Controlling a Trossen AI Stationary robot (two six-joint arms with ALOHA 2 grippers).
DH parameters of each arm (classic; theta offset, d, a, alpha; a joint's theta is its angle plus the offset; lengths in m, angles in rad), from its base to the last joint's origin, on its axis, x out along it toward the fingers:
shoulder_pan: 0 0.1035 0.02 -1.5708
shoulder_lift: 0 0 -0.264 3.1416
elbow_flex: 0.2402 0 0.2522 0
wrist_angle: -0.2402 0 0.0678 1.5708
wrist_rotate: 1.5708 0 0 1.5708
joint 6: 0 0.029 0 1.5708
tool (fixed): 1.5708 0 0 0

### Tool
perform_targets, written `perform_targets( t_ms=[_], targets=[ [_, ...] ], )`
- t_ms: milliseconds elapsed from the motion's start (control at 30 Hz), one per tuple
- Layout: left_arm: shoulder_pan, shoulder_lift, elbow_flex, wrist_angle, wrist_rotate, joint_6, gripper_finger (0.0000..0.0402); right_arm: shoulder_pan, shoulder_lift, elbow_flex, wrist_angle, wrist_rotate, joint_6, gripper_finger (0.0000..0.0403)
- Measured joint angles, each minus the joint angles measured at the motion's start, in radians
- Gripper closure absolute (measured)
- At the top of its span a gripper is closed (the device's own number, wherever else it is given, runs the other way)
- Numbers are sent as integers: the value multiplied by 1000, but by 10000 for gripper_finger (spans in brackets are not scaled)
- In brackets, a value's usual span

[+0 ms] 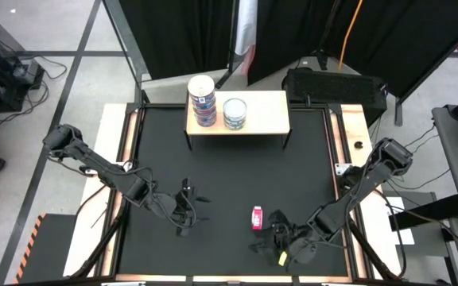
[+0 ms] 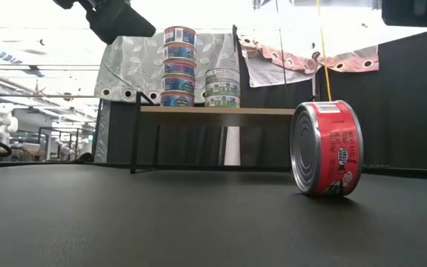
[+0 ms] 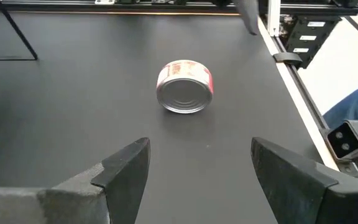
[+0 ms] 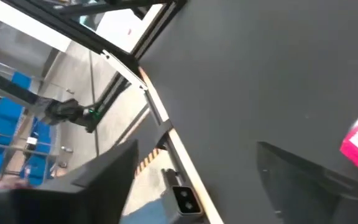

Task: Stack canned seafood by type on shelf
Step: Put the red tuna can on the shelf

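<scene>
The red tin [image 2: 326, 148] fills the right of the low view, nearest the lens, standing on its rim on the black table [image 2: 124, 222] with its silvery lid turned toward the left of that frame. In the high view it lies at lower centre, just to the left of the right gripper [image 1: 281, 237], whose fingers are spread with nothing between them; a pink-red edge of the tin shows at the right margin of the right wrist view. The left gripper [image 1: 183, 208] hovers in the lower left-centre of the high view, also spread and empty, and its wrist view looks straight at the tin's flat lid from well apart. The tin's round axis therefore runs across the frame, left to right, so its 2 flat faces point at the 2 grippers. My judgement is that the right arm is much the nearer and should take it, closing across the flat faces. The shelf [image 1: 265, 111] stands at the upper centre, far from both arms, carrying 2 stacks: a taller blue stack [image 1: 202, 100] and a shorter green-white stack [image 1: 234, 113] just beside it, with bare wood to the right for a red pile.
</scene>
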Motion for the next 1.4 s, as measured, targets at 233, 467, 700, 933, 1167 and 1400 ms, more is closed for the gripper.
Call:
perform_targets(
  t_ms=[233, 467, 700, 933, 1167, 1400],
  targets=[
    [-40, 0, 0, -3, 0, 9, 120, -22, 0, 0, -34, 25, 108, 7],
    [-60, 0, 0, -12, 0, 8, 121, -43, 1, 30, -264, 2, 301, 11],
    [-75, 0, 0, -15, 0, 10, 121, -74, 25, 249, -755, -42, 451, 12],
    [-75, 0, 0, -31, 0, 10, 120, -134, 190, 426, -985, -146, 483, 12],
    [-75, 0, 0, -31, 0, 10, 121, -167, 319, 494, -1023, -151, 534, 12],
    [-75, 0, 0, -32, 0, 10, 121, -192, 403, 496, -1028, -194, 563, 12]
  ],
)
